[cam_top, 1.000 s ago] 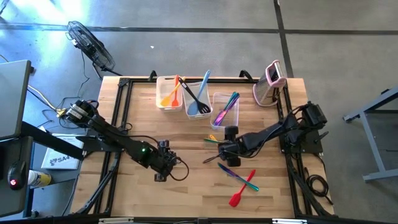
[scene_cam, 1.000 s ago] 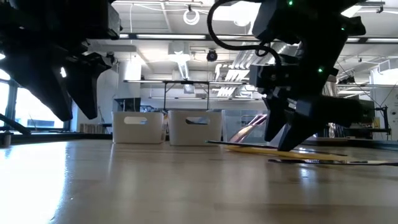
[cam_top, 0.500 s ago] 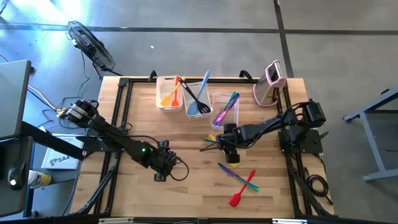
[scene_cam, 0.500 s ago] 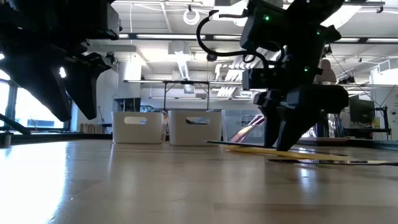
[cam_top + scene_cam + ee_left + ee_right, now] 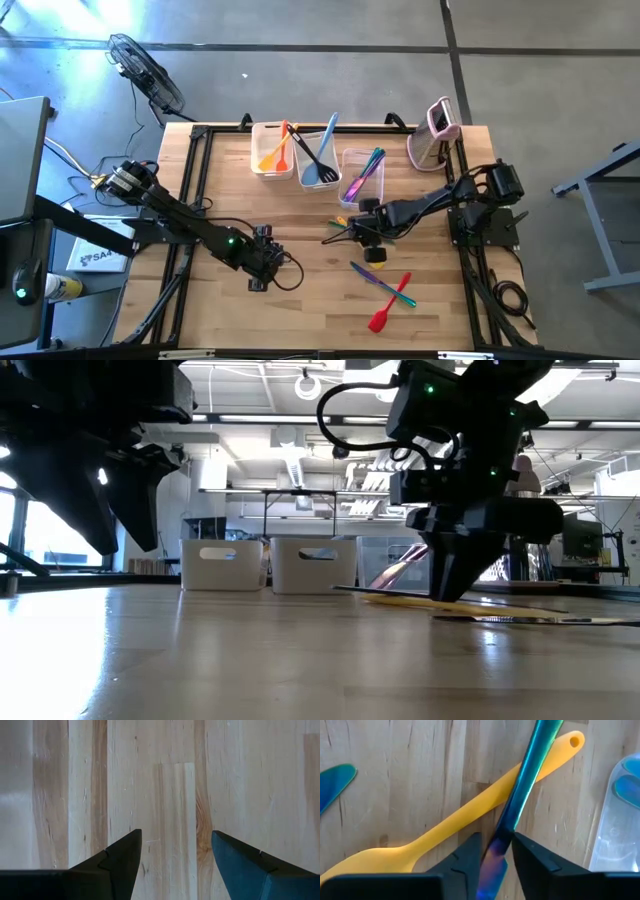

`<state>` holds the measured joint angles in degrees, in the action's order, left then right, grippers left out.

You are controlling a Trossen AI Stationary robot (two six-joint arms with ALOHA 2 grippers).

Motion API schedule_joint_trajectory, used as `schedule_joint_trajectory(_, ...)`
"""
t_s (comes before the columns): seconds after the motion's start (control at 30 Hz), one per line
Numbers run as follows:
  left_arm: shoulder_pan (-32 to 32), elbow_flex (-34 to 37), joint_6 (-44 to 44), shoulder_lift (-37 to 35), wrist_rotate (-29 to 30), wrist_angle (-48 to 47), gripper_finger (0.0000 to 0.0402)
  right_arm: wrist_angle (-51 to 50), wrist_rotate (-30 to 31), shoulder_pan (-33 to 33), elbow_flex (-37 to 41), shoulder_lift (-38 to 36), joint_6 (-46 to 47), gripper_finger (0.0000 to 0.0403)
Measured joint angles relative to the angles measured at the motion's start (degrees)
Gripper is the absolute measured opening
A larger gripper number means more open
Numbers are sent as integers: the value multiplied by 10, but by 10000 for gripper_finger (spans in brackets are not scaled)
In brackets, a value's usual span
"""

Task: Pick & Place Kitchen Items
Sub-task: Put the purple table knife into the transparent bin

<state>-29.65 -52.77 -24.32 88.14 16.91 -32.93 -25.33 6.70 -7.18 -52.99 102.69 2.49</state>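
Right wrist view: right gripper (image 5: 496, 851) pinches a glossy iridescent teal-purple handle (image 5: 522, 790) crossing a smooth yellow spatula (image 5: 470, 817); left wrist view: left gripper (image 5: 172, 865) is part open over bare wood.

A wooden counter (image 5: 300, 310) with a black frame stands on a grey floor (image 5: 300, 25). 2 white plastic tubs (image 5: 320, 160) and a clear one sit side by side near its far edge, and a pink-and-white object (image 5: 436, 132) stands upright at the far right corner. A black fan (image 5: 145, 70) lies on the floor beyond the far left corner. A white box (image 5: 95, 258) rests left of the counter.
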Motion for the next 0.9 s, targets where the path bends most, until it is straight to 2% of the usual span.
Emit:
schedule_joint_trajectory(0.17, 0, 0, -2, 0, 0, 2, 232, 0, 0, 0, 0, 0, 1, 63)
schedule_joint_trajectory(0.3, 0, 0, -3, 0, -2, 2, 232, 0, 0, 0, 0, 0, 1, 47)
schedule_joint_trajectory(0.6, 0, 0, -19, 0, -24, -2, 232, 0, 4, 0, 0, 0, 2, 50)
schedule_joint_trajectory(0.9, 2, 0, 2, 0, -9, 15, 232, 3, 6, 0, 0, 0, 3, 51)
